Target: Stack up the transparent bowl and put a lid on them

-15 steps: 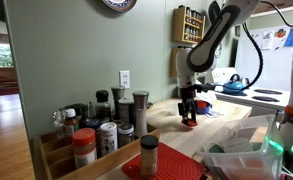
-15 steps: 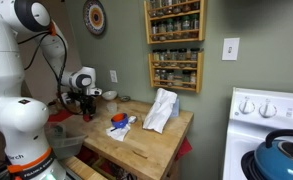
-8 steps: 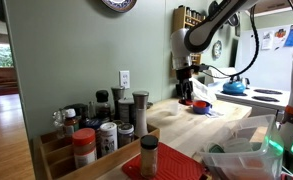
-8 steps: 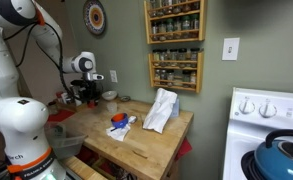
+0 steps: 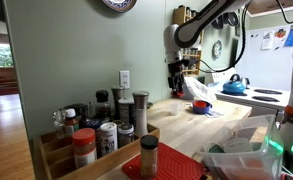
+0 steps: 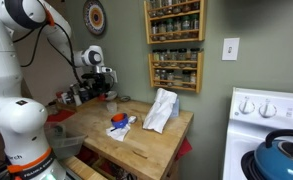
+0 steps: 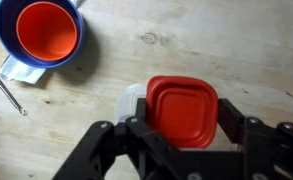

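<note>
Gripper: seen from the wrist view, it enters from the bottom edge of the frame. Its dark fingers are spread wide, one to the lower left and one to the lower right.
Jaws: well apart, clamped on the lid. The lid shows in the gap between them, held clear of the counter.
Lid: red, flat and square with rounded corners, in the middle of the wrist view. It is held in the air above the clear bowl.
Clear bowl: only a pale rim shows, peeking out at the left of the lid. How many bowls are stacked under it cannot be told.
Counter: light wood, carrying everything here but the lid.
Blue bowl: in the upper left of the wrist view, with an orange-red cup nested inside it. It rests on a white scrap of paper.
Metal rod: thin, lying at a slant on the left edge, just below the blue bowl.
Arm in both exterior views: the gripper hangs above the counter, pointing down – clear of the wood.
White cloth: crumpled, at the back of the counter in an exterior view.
Blue kettle: on the stove at the lower right, well apart from the gripper.
</note>
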Controlling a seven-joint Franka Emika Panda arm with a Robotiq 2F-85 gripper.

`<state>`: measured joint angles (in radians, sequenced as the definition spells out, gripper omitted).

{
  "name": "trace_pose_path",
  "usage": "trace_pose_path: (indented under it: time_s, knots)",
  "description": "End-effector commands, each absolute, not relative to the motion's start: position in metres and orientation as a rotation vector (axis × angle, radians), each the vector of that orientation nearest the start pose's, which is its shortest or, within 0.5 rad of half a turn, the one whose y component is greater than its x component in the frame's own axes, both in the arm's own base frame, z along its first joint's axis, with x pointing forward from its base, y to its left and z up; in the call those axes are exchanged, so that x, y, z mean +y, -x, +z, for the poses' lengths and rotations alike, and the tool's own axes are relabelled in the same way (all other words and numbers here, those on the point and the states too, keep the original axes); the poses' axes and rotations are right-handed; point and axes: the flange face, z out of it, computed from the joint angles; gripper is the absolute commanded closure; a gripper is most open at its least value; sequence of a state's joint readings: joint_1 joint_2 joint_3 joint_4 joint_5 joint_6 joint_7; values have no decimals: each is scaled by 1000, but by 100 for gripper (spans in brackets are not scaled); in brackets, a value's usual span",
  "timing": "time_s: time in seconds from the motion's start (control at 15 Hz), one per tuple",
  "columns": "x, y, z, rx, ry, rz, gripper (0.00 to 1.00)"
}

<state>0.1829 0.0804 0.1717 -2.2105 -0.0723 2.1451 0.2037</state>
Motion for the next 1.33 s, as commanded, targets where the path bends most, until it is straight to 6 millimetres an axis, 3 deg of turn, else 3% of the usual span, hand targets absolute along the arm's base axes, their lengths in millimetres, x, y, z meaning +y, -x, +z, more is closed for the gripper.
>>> trace_pose_path:
  time_s: [0.0, 0.47, 1.27]
  knots:
    - [170, -512, 310, -316, 3210, 269, 54]
    - [154, -523, 285, -255, 3223, 326, 54]
    - [147, -539, 275, -263, 3225, 346, 54]
